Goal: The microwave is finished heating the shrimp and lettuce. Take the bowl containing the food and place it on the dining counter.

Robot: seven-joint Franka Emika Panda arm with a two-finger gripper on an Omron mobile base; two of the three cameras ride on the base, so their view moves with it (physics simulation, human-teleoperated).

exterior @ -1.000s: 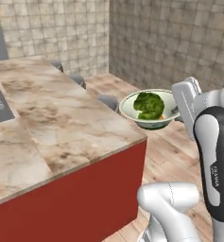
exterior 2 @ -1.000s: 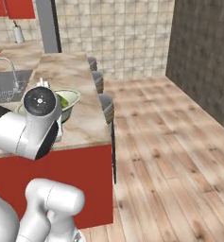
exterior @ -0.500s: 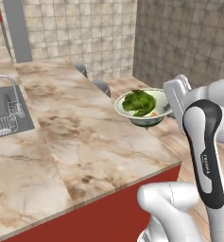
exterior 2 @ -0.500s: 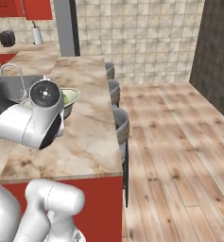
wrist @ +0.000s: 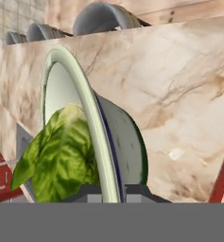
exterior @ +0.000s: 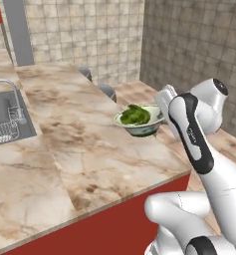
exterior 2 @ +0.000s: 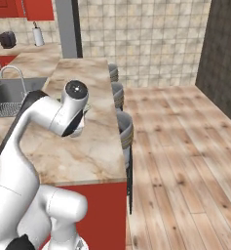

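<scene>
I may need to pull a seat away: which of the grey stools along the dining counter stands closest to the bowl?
The stool nearest the camera in the right base view, last in the row; the bowl hangs in the gripper just beside it.

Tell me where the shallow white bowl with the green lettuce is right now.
In the left base view, the shallow white bowl is gripped at its rim over the beige marble-look counter, near the edge with the round grey stools.

A steel sink (exterior: 5, 117) with a curved faucet (exterior 2: 9, 73) sits at the left. Grey stools (exterior 2: 123, 128) line the wooden floor (exterior 2: 185, 146). A paper-towel roll (exterior 2: 38, 35) stands beyond.
</scene>
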